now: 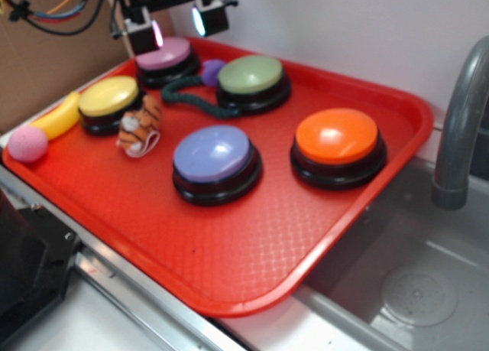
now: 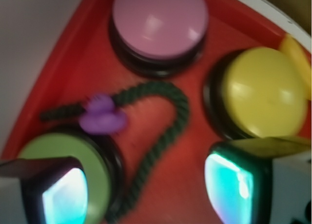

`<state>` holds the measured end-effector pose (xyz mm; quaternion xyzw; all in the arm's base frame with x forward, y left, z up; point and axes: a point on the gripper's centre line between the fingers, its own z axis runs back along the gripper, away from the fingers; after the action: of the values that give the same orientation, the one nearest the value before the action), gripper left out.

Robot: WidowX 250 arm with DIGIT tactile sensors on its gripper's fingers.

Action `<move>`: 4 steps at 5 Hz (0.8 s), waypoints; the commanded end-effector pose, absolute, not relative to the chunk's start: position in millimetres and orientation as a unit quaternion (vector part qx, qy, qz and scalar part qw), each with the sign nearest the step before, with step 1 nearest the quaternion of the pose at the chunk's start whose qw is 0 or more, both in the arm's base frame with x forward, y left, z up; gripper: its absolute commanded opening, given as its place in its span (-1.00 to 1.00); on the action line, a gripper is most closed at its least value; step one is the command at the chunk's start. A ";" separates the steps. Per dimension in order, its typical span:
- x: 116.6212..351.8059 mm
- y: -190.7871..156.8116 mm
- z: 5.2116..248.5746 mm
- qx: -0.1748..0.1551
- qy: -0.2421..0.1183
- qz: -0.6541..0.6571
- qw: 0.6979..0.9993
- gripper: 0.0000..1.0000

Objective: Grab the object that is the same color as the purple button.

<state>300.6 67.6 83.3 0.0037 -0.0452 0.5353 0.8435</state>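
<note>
While the hand hovers open, the rounded purple knob sits on twisted rope.

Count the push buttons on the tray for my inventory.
5: pink button back left, yellow button left, green button back middle, purple button centre, orange button right.

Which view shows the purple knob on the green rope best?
Wrist. The purple knob sits near mid-frame, unobstructed, on the green rope, though slightly blurred. In exterior the knob is a small distant blob, wedged between the pink button and the green button.
</note>
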 end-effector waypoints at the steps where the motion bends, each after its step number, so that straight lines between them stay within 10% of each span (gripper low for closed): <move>1: 317.4 97.9 80.0 -0.023 -0.103 0.585 0.804 1.00; 4: 333.4 104.0 41.7 -0.073 -0.074 0.594 0.798 1.00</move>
<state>330.1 87.6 26.1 -0.0612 -0.0358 0.5928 0.8022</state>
